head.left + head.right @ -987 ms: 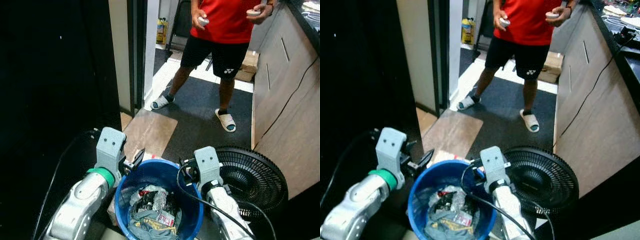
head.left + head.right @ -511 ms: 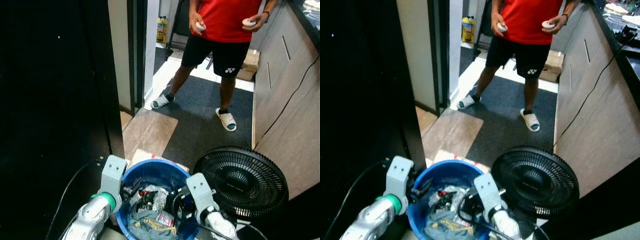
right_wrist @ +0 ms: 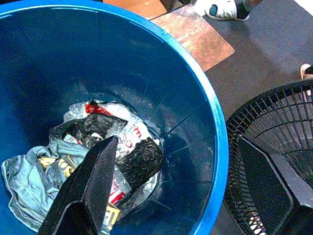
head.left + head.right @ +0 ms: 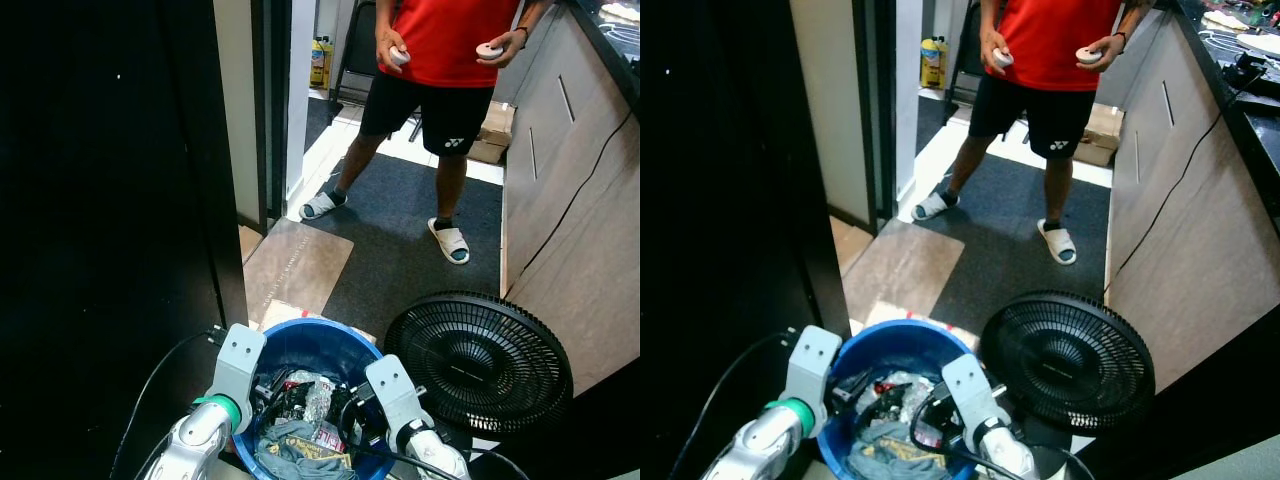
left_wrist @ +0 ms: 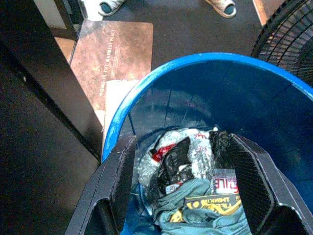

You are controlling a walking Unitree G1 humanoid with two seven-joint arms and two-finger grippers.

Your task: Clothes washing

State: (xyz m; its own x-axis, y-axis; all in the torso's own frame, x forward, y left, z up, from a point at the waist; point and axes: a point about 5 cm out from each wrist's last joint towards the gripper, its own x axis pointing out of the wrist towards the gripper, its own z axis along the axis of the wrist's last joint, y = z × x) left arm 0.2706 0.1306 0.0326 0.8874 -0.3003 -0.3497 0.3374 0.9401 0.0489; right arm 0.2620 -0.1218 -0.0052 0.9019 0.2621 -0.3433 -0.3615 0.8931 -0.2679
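Blue bucket [image 4: 310, 345], one black fan [image 4: 478, 360]

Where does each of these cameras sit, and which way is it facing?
Left and right eye views: on the head, looking forward and down at bucket, fan and a person; both silver arms show.
Left wrist view: on the left arm, looking into the bucket; left hand open.
Right wrist view: on the right arm, looking over the bucket's rim; right hand open.
All share the clothes.

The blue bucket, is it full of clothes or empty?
Neither: the blue bucket holds a crumpled pile of clothes only at its bottom, with bare blue wall above.
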